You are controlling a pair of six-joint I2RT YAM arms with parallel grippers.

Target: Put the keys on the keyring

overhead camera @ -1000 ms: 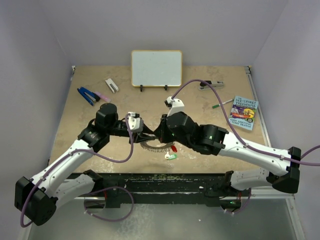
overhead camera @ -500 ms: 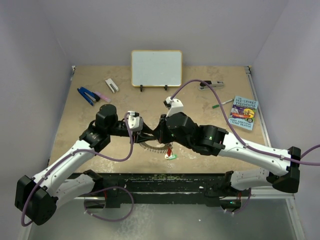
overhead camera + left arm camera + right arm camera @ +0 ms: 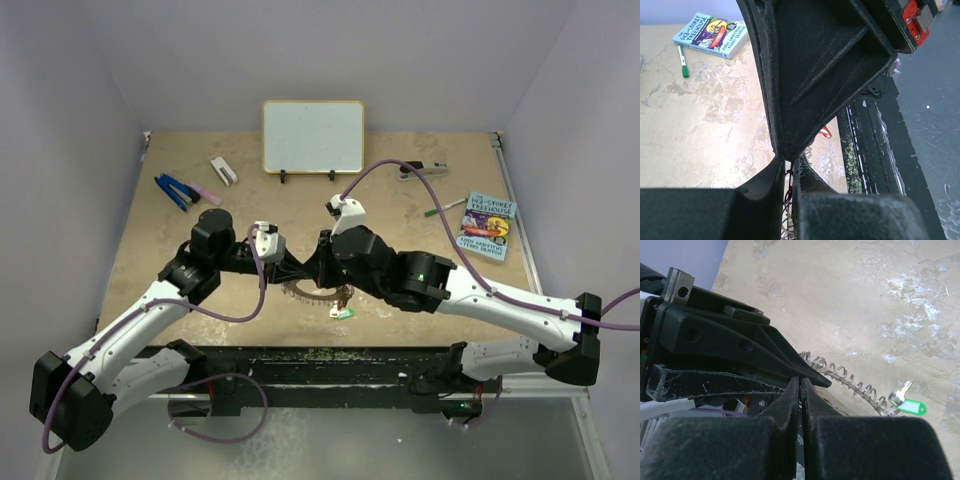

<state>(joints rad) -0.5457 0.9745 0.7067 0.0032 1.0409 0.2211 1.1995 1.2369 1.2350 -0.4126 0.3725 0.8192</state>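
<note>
Seeing left fingers squeezed to a thin slit, a red sliver inside the gap; can't tell what it is. Same on right fingers: nearly closed, hairline gap, nothing readable between them, tips hard up against the left arm's black finger, contact unclear. Both sets meeting nose to nose over the middle of the tan marbled bench, near its front edge. Large flat silver metal keyring with a jagged fringe held up off the bench at that meeting point, one arc of fringe curving out from behind the left finger. Small key with a green plastic head flat on the bench below the end of that arc, silver blade clear of the fringe; can't tell if threaded on. Small red plastic key head showing just below the right arm's wrist body, close to the fringe; too small to tell whether on the ring. Further out on the right: colourful paperback book with a green-capped pen just beside it. At the far edge, white dry-erase board in a wooden frame standing upright. Far left, blue-handled pliers lying flat.
</note>
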